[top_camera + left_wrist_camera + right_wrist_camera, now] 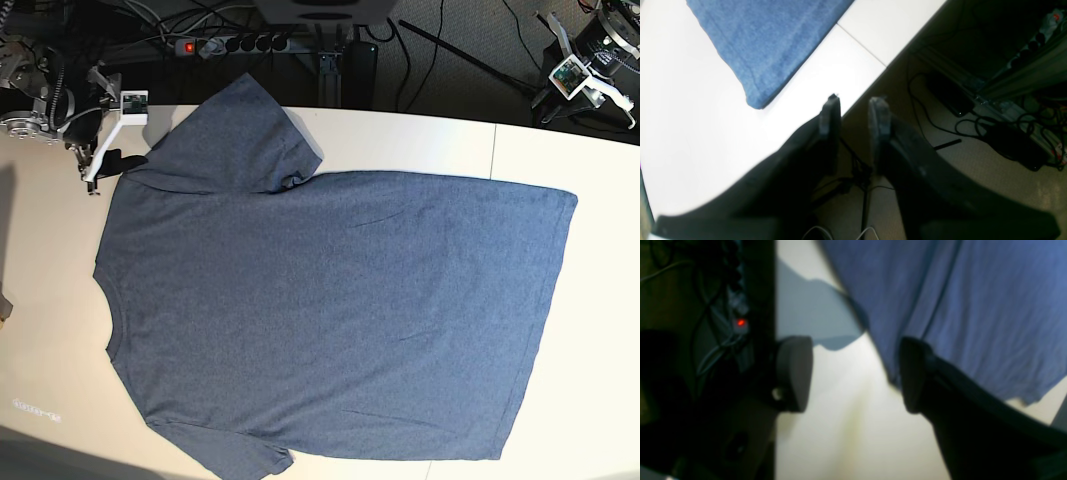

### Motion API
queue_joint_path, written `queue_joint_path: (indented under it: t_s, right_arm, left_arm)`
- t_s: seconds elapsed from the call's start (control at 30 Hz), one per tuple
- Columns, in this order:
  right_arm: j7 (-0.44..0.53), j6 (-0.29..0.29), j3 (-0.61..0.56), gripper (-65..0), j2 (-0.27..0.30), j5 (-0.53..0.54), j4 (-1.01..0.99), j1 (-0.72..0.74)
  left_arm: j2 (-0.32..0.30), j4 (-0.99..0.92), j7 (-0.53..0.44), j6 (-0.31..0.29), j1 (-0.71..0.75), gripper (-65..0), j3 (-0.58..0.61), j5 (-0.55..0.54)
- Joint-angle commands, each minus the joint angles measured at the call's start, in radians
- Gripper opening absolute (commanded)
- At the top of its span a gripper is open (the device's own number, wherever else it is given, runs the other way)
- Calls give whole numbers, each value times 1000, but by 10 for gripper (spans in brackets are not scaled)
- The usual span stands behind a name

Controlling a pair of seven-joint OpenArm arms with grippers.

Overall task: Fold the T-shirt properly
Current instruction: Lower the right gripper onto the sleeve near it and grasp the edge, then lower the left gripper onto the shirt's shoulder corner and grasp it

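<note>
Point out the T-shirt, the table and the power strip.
T-shirt (pixel 330 310): base view, middle of the body.
Table (pixel 50 340): base view, bare top beside the neckline.
Power strip (pixel 240 43): base view, middle of its socket row.

The right gripper hangs with its jaws spread wide, one dark finger far from the other, nothing between them. In the base view it sits at the upper left. The left gripper has its jaws parted by a narrow gap, nothing between them; its arm is drawn back at the upper right.
</note>
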Motion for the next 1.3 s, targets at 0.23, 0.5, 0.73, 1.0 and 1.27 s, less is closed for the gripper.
queue_joint_path:
  t_s: [0.23,0.5,0.73,1.0,1.27]
  right_arm:
    - [0,-13,-43,-241,-66,-3,-2,18]
    - [27,-13,-46,-241,-104,-3,-38,21]
    - [34,-10,-47,-241,-177,-3,-125,51]
    - [42,-9,-47,-245,-179,-3,-142,51]
    - [52,-9,-46,-627,-179,-3,-142,51]
  left_arm:
    - [-9,13,9,23,11,-468,-7,-6]
    - [-10,13,9,23,11,-468,-7,-6]
    - [-27,16,1,81,11,-468,-7,84]
    - [-103,16,0,127,7,-468,-7,135]
    - [-187,15,-3,128,-55,-468,-7,159]
